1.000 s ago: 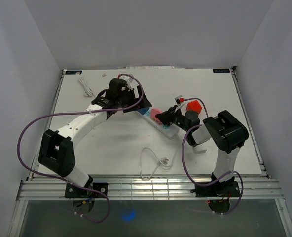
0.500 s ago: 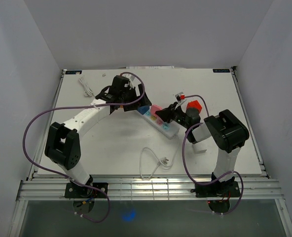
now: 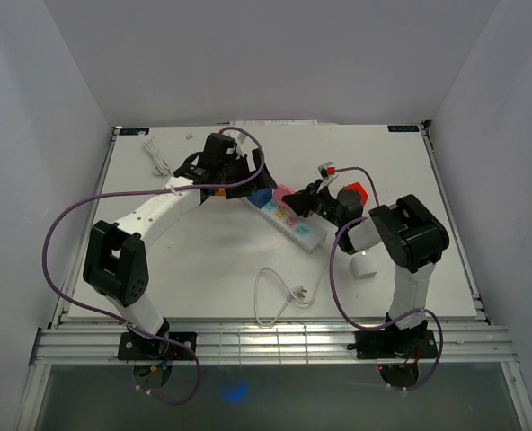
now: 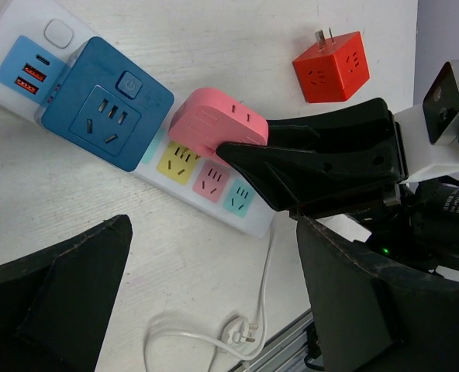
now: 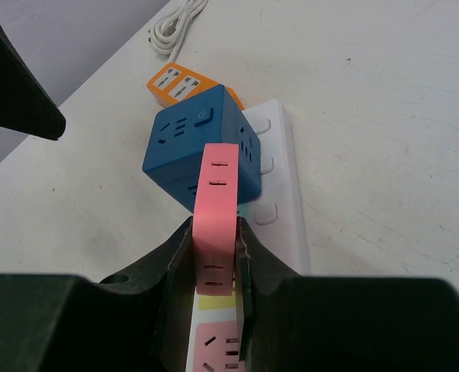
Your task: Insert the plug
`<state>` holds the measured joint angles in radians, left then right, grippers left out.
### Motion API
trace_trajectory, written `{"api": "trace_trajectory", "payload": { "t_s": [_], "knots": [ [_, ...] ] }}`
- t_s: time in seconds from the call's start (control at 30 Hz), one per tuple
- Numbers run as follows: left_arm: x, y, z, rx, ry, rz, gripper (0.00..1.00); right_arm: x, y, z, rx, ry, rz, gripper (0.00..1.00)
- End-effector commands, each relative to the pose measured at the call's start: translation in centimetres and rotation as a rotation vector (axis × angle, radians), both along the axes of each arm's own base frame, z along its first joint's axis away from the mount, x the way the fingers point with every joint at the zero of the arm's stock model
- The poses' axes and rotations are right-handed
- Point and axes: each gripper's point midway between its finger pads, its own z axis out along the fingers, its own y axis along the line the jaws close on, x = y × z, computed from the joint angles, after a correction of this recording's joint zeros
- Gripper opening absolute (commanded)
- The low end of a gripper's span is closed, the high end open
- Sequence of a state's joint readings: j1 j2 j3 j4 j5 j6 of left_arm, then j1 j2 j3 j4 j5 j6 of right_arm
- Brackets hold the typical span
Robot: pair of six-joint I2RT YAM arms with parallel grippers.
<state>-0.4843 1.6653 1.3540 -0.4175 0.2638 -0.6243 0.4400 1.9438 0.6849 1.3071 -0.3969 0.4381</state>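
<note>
My right gripper (image 3: 295, 199) is shut on a pink plug adapter (image 5: 218, 201), gripping its two flat sides. The pink adapter (image 4: 214, 124) is over the white power strip (image 4: 254, 226), right beside the blue cube adapter (image 4: 105, 105) that sits plugged in the strip. I cannot tell whether its prongs are in a socket. Yellow, pink and teal sockets lie bare on the near side of it. My left gripper (image 4: 214, 310) is open and empty, hovering above the strip (image 3: 300, 228) at its far-left end (image 3: 248, 175).
A red cube adapter (image 3: 354, 192) lies on the table right of the strip. An orange USB adapter (image 5: 175, 84) sits at the strip's far end. The strip's white cable and plug (image 3: 279, 301) lie near the front edge. A coiled white cable (image 3: 156, 157) lies back left.
My right gripper has carried the pink adapter a little up and left along the strip, next to the blue cube. My left arm has shifted a little, but its gripper has barely moved.
</note>
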Motion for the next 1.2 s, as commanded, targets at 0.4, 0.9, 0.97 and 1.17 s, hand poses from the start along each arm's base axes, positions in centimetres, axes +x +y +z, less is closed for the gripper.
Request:
{"api": "trace_trajectory", "payload": {
  "t_s": [0.4, 0.9, 0.97, 1.17],
  "knots": [
    [0.3, -0.5, 1.7, -0.017, -0.038, -0.037, 0.98, 0.5, -0.4, 7.2, 0.157, -0.346, -0.02, 0.08],
    [0.0, -0.6, 1.5, -0.023, -0.037, -0.051, 0.98, -1.8, -1.4, 5.8, 0.175, -0.343, -0.024, 0.08],
    [0.0, -0.7, 1.5, -0.025, -0.036, -0.057, 0.98, -2.0, -1.4, 5.6, 0.166, -0.342, -0.019, 0.08],
    [-0.2, -0.9, 0.7, -0.026, -0.014, -0.072, 0.98, -3.5, -1.4, 4.9, 0.094, -0.394, -0.012, 0.08]
  ]
}}
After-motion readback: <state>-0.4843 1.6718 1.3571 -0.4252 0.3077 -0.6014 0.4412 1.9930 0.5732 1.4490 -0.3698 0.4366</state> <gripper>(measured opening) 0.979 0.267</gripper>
